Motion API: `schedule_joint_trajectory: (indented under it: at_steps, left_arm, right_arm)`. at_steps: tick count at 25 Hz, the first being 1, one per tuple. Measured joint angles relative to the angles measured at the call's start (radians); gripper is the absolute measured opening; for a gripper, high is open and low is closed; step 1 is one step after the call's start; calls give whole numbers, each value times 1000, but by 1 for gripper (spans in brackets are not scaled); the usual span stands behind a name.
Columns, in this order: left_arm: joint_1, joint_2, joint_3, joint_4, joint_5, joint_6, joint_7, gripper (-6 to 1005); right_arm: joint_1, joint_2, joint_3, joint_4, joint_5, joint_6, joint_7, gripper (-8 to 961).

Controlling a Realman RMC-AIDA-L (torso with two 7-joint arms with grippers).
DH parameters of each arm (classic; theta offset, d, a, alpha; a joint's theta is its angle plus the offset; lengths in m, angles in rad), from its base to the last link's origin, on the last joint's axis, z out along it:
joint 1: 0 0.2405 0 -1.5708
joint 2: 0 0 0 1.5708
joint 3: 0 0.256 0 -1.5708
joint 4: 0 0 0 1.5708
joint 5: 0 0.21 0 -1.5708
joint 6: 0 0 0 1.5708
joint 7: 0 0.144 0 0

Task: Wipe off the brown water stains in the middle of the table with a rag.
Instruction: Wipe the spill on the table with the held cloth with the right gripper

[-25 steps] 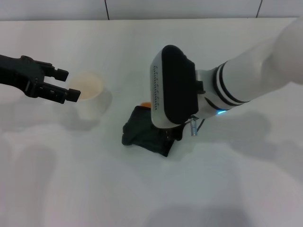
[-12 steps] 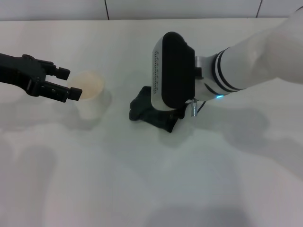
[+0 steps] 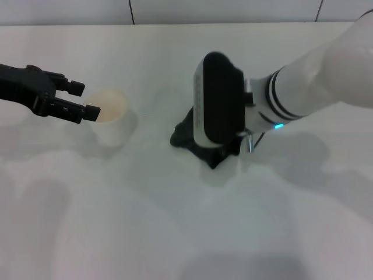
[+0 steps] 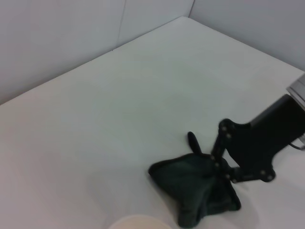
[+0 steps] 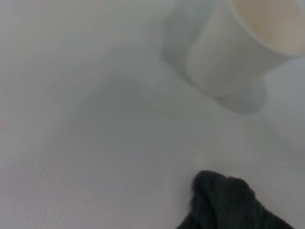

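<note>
The dark rag (image 3: 185, 135) lies bunched on the white table (image 3: 175, 233), mostly under my right arm's wrist (image 3: 218, 102). In the left wrist view my right gripper (image 4: 215, 161) is shut on the rag (image 4: 190, 193) and presses it onto the table. The rag's edge also shows in the right wrist view (image 5: 228, 202). No brown stain shows in any view. The ground under the rag is hidden. My left gripper (image 3: 86, 100) is open and empty. It hovers at the left, just beside the white cup (image 3: 109, 119).
The white paper cup stands left of the rag, with a brownish inside, and also shows in the right wrist view (image 5: 236, 47). The table's far edge meets a wall at the top of the head view.
My right arm has dragged the rag away from me and to the right. The small orange-brown spot seen beside the rag a second ago no longer shows. The left arm has barely moved.
</note>
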Motion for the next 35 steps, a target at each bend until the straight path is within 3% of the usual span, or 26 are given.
schedule_joint_trajectory:
  at_steps: [13, 20, 26, 35]
  left_arm:
    - [2, 5, 0, 0, 0, -14, -2, 861]
    - [-2, 3, 0, 0, 0, -23, -2, 861]
    - [-3, 0, 0, 0, -1, -25, -2, 861]
    - [-7, 0, 0, 0, -1, -26, -3, 861]
  right_arm:
    - [-84, 0, -40, -187, 30, -127, -36, 48]
    - [-51, 0, -45, -99, 25, -18, -29, 48]
    - [-19, 0, 42, -7, 26, 35, -10, 48]
    - [-23, 0, 37, -11, 33, 73, 0, 48]
